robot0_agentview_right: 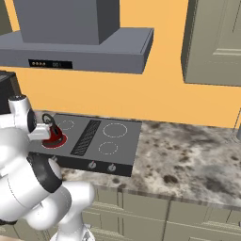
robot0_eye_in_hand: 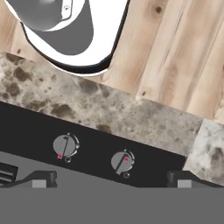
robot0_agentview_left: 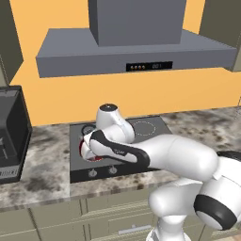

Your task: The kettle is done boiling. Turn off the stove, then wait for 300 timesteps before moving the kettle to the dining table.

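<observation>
Kettle [robot0_agentview_right: 52, 134] upright on stove [robot0_agentview_right: 117, 141] w/ handle arching up; end effector [robot0_eye_in_hand: 111, 179] jaws wide apart over knobs [robot0_eye_in_hand: 65, 145]

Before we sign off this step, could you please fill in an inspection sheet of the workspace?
Surface: speckled stone counter over pale cabinets.
Job's things: red kettle sits on the stove's front left burner, which glows red; two front knobs lie below the hand.
Clutter: black appliance at the counter's left end.
Gripper: gripper open, holding nothing, above the knobs.
Cables: nothing seen.
Surroundings: grey hood, orange wall, wood floor.
</observation>
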